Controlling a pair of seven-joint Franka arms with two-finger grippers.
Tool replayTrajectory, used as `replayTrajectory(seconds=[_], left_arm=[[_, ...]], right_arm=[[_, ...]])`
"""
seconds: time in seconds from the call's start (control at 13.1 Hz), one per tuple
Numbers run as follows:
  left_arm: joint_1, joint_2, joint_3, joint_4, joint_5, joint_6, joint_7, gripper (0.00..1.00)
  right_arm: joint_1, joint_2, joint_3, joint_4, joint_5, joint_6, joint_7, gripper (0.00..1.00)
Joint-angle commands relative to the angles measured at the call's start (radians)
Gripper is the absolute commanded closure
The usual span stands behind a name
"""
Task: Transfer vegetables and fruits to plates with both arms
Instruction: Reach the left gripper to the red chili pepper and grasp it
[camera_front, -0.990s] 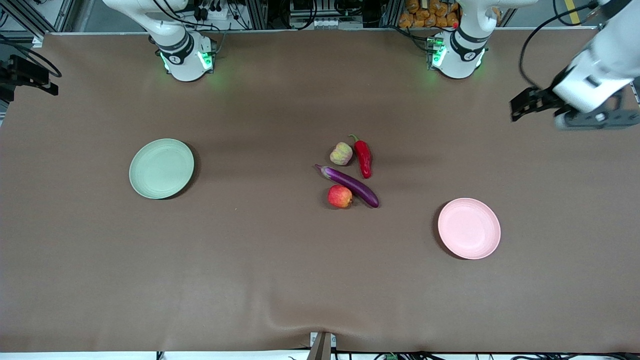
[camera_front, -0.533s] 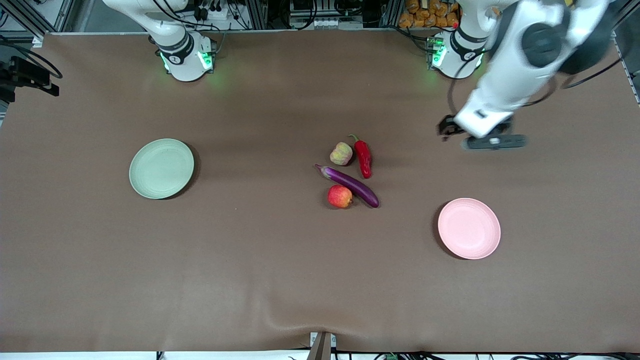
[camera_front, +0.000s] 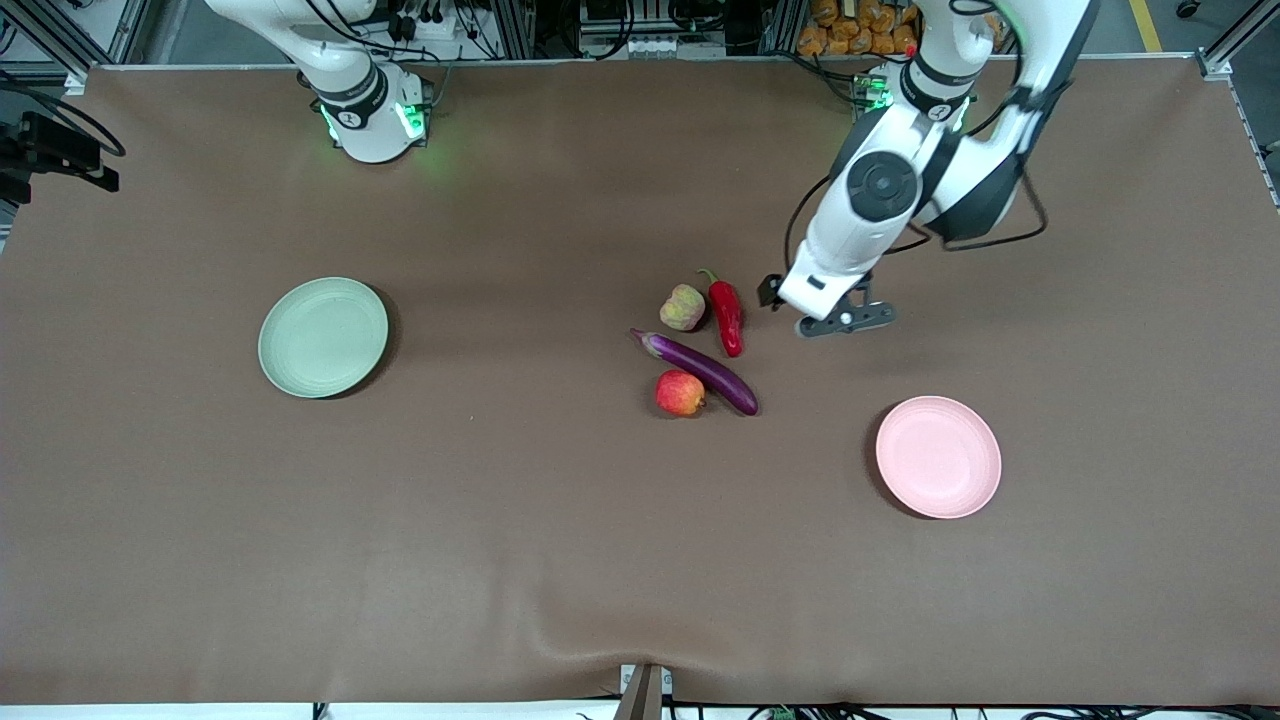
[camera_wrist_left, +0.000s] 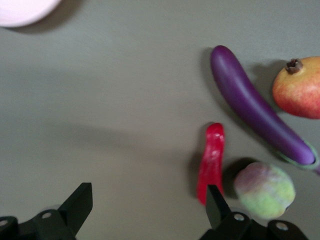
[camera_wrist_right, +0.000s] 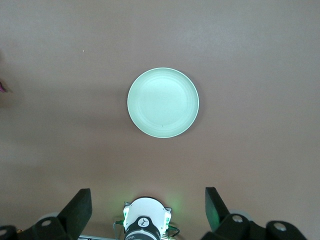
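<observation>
Left gripper (camera_front: 815, 308) hanging over bare bench (camera_front: 560, 560) just beside the chili pepper (camera_front: 727, 316), fingers (camera_wrist_left: 77, 205) wide apart, nothing in them – eggplant (camera_front: 700, 369), apple (camera_front: 680, 392) and lumpy fruit (camera_front: 683, 307) bunched mid-bench, green plate (camera_front: 322, 337) toward the right arm's end, pink plate (camera_front: 938, 456) toward the left arm's, right gripper (camera_wrist_right: 147, 210) parked high above the green plate, fingers apart too

Purple eggplant (camera_front: 700, 369), red chili (camera_front: 727, 315), green plate (camera_front: 322, 337), pink plate (camera_front: 938, 457)

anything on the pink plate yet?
No: the pink plate lies bare in the front view, and the eggplant, chili pepper, apple and pale yellow-green fruit all sit on the table.
</observation>
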Motion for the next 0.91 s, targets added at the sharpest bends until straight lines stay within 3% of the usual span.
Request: replayTrajectory(seconds=[0.0,0.15,0.61,0.76,0.84], left_arm=[[-0.054,0.086,-0.001,0.008,0.057,0.097,-0.144,0.00],[-0.065,0.159,-0.002,0.013,0.136,0.174,-0.245,0.00],[-0.108,0.290,0.004,0.015,0.152,0.321,-0.328,0.21],[-0.108,0.299,0.004,0.015,0.152,0.325,-0.333,0.38],[-0.108,0.310,0.004,0.015,0.152,0.326,-0.333,0.55]], right_arm=[[-0.032,-0.003,0.013,-0.002,0.019,-0.017,-0.014,0.00],[-0.033,-0.002,0.014,-0.002,0.019,-0.013,-0.014,0.00],[-0.052,0.011,0.013,-0.004,0.019,-0.016,-0.015,0.00],[-0.053,0.011,0.013,-0.007,0.019,-0.021,-0.015,0.00],[-0.058,0.011,0.014,-0.009,0.019,-0.022,-0.015,0.00]])
